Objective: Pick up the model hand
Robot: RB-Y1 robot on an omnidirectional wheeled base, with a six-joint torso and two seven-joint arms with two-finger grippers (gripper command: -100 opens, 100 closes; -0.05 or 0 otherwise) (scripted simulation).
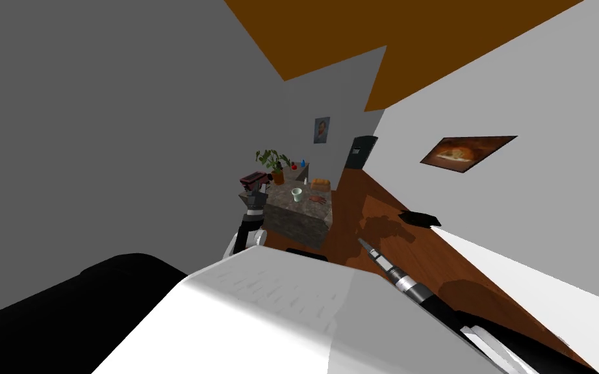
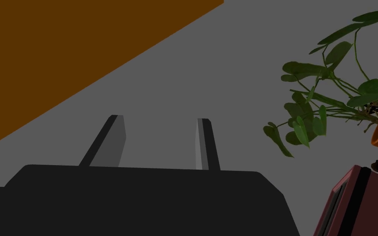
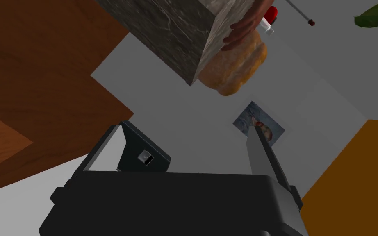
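Stone counter (image 1: 298, 224) holds model hand (image 1: 318, 199) at its edge; right claw (image 3: 188, 127) spread.

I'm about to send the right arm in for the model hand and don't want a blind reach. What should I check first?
1. Model hand found, on the counter by the loaf: ok.
2. Right gripper open: ok.
3. Right gripper at the model hand: not ok, well short of it.
4. Left gripper out of the way, by the toaster: ok.
5. Model hand's lie for a grasp: cannot tell.
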